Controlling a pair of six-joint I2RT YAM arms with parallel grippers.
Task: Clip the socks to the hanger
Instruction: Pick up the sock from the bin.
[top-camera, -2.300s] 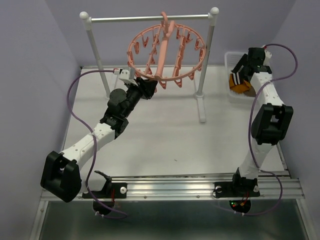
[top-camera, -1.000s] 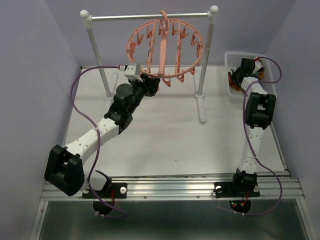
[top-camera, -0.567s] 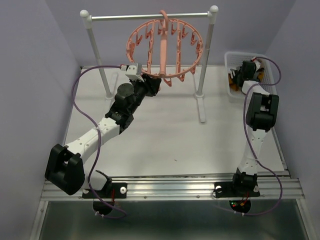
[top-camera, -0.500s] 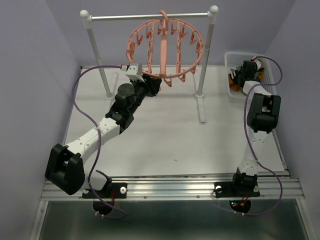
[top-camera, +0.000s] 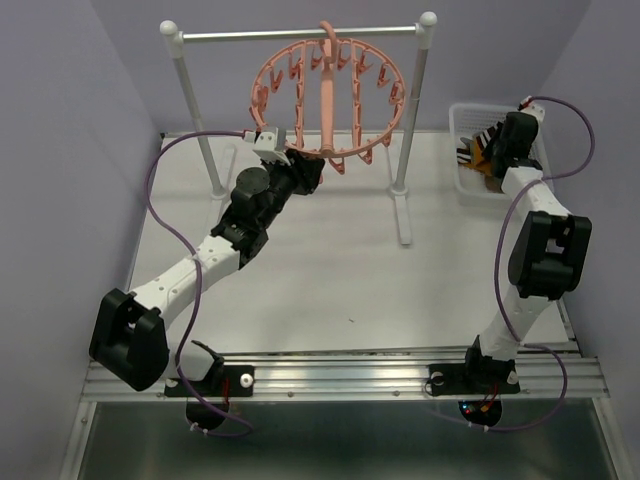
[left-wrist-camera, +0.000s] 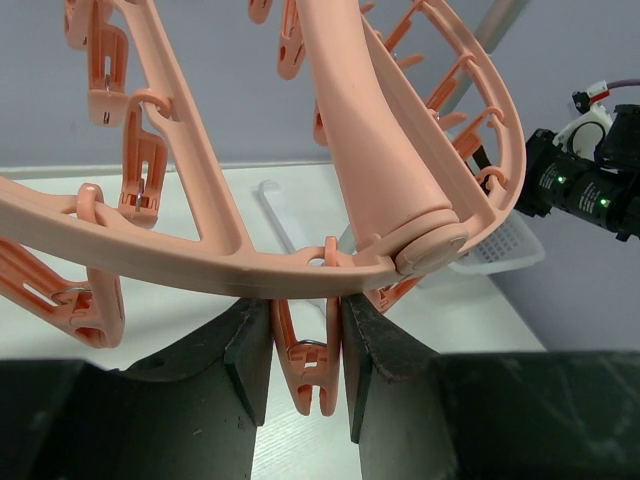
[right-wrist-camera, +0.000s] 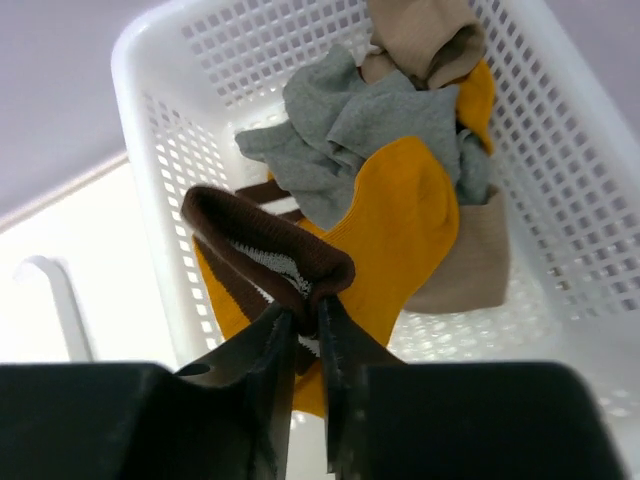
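The salmon-pink round hanger (top-camera: 328, 90) hangs by its hook from the rail. My left gripper (top-camera: 305, 175) is under its near rim (left-wrist-camera: 200, 260), shut on one dangling clip (left-wrist-camera: 305, 365), a finger on each side (left-wrist-camera: 305, 320). My right gripper (top-camera: 497, 150) is over the white mesh basket (top-camera: 462, 115), shut (right-wrist-camera: 307, 315) on the dark brown striped cuff (right-wrist-camera: 270, 250) of an orange sock (right-wrist-camera: 400, 220). That sock is partly lifted. Grey (right-wrist-camera: 340, 130) and tan (right-wrist-camera: 425, 35) socks lie bunched in the basket beneath it.
A metal rail (top-camera: 300, 36) on two white posts (top-camera: 412, 130) carries the hanger; the right post's foot (top-camera: 403, 220) reaches forward on the table. The basket's wall (right-wrist-camera: 180, 110) stands at the back right corner. Purple walls close both sides.
My right gripper, down in the basket a second ago, has shut on the sock's cuff and risen with it. My left gripper has stayed on the clip.
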